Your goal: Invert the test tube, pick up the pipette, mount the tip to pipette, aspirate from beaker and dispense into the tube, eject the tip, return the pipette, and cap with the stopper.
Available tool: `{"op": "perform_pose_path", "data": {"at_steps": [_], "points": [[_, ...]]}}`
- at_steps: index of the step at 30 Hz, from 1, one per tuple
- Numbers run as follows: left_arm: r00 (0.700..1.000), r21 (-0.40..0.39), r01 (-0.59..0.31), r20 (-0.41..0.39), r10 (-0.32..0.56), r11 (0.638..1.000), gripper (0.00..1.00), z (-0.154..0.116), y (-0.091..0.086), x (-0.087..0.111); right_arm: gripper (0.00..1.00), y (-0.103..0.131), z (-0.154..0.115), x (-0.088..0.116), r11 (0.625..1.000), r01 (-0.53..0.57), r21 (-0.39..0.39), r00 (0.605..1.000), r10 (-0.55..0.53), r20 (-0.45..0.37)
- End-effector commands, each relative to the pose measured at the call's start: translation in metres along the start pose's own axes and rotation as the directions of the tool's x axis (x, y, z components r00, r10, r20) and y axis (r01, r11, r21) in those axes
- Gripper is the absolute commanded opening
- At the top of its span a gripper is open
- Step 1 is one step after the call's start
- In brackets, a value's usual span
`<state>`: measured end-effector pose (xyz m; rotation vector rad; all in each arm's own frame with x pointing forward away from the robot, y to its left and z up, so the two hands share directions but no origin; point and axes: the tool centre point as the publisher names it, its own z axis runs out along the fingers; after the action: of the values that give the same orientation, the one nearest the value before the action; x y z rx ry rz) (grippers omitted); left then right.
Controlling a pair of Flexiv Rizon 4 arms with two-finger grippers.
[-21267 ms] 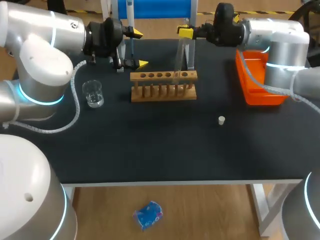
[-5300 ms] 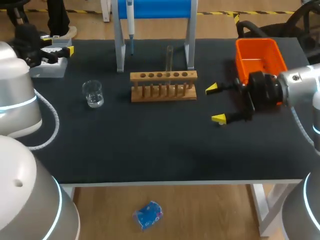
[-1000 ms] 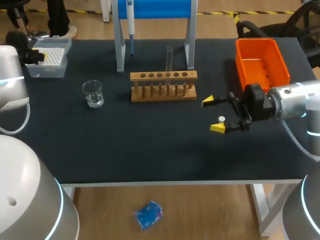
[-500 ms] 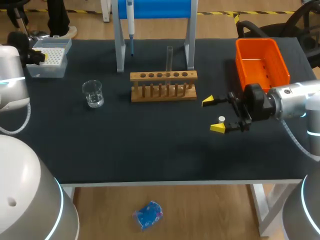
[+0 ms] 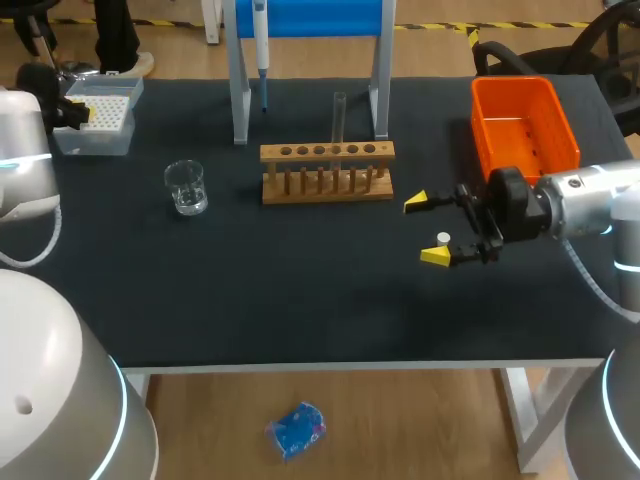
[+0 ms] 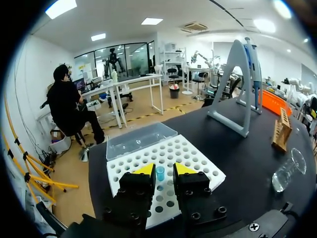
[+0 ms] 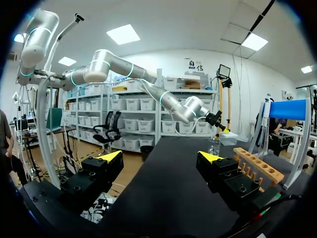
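The pipette (image 5: 261, 40) hangs on the blue-topped stand (image 5: 240, 100). One glass test tube (image 5: 339, 115) stands upright in the wooden rack (image 5: 327, 170). On the mat lies a small white stopper (image 5: 443, 239), between the wide-open fingers of my right gripper (image 5: 427, 229); neither finger touches it. The right wrist view shows that gripper (image 7: 158, 157) open, the stopper hidden. My left gripper (image 5: 80, 113) is at the tip box (image 5: 95, 125). In its wrist view the left gripper (image 6: 165, 169) has narrowly spread fingers flanking a blue tip (image 6: 160, 173) standing in the white tip box (image 6: 198, 161), a gap showing beside it.
A glass beaker (image 5: 186, 187) stands left of the rack. An orange bin (image 5: 525, 125) sits at the back right, just behind my right arm. The tip box's clear lid (image 6: 141, 140) lies beyond the box. Bare black mat spreads across the front half of the table.
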<state>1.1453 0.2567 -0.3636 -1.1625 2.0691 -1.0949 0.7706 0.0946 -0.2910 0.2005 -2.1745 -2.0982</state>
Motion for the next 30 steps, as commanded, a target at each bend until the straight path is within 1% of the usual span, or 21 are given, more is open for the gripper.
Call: {"op": "perform_pose_path", "data": {"at_steps": [1,8,30], "points": [[1.0,-0.007,0.0,-0.009,-0.001,1.0,0.2,0.002,-0.0013,-0.003,1.0,0.0,0.0,0.0007,1.0,0.0,0.001,1.0,0.0,0.001],[1.0,-0.011,-0.002,-0.009,0.002,1.0,0.0,0.0026,-0.0016,-0.0037,1.0,0.0,0.0,0.0007,1.0,0.0,0.001,1.0,0.0,0.001],[0.999,-0.033,-0.029,0.015,0.029,0.999,0.0,-0.0027,0.0011,-0.0099,1.0,0.0,0.0,0.0007,1.0,0.0,0.001,1.0,0.0,0.001]]}}
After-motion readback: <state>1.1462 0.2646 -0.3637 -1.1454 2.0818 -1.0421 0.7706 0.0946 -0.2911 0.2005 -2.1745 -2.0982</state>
